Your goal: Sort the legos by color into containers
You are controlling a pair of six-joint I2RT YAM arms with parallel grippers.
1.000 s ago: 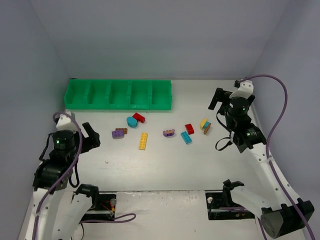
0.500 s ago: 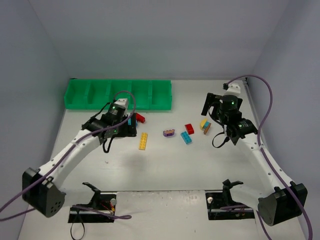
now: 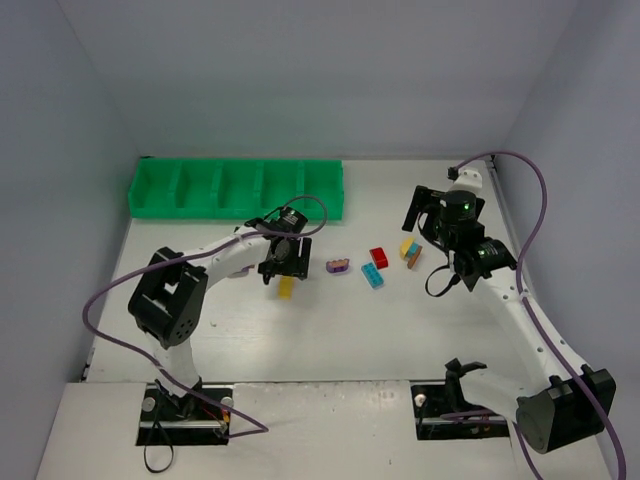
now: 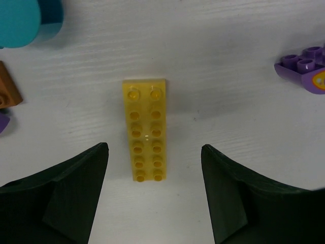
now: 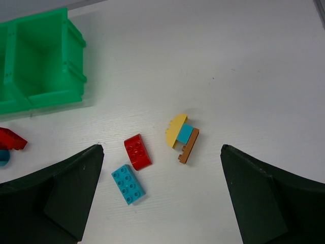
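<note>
Left gripper (image 4: 153,150): held open low over the table (image 3: 330,330), with one jaw on each side of one end of the yellow brick (image 4: 144,133); neither jaw is seen touching it.
Right gripper (image 5: 161,149): held wide open with nothing between the jaws, hovering above the right-hand group of bricks.
Yellow brick: a long plate lying flat, studs up, lengthwise between the left jaws, a little nearer than the green tray (image 3: 180,211).
Just changed: within the last second the left arm has been swung out from a folded pose at the left edge and has been lined up on the yellow brick. The right arm has been shifted only slightly, and no brick is seen to have been moved.
Meaning for the task: sorting is judged to be at its very start. A first pick is being set up, and no brick is seen in the compartments that show.
Neighbours: a round cyan piece (image 4: 20,20) and a brown brick (image 4: 7,92) lie to the left of the yellow brick and a purple brick (image 4: 304,71) to its right, all apart from it.
Right group: a red brick (image 5: 137,151) lies just beside a cyan brick (image 5: 128,184), with a yellow, cyan and brown stack (image 5: 182,137) further right.
Next move: the jaws would need to be closed squarely across the narrow width, since a skewed grip could twist the plate.
</note>
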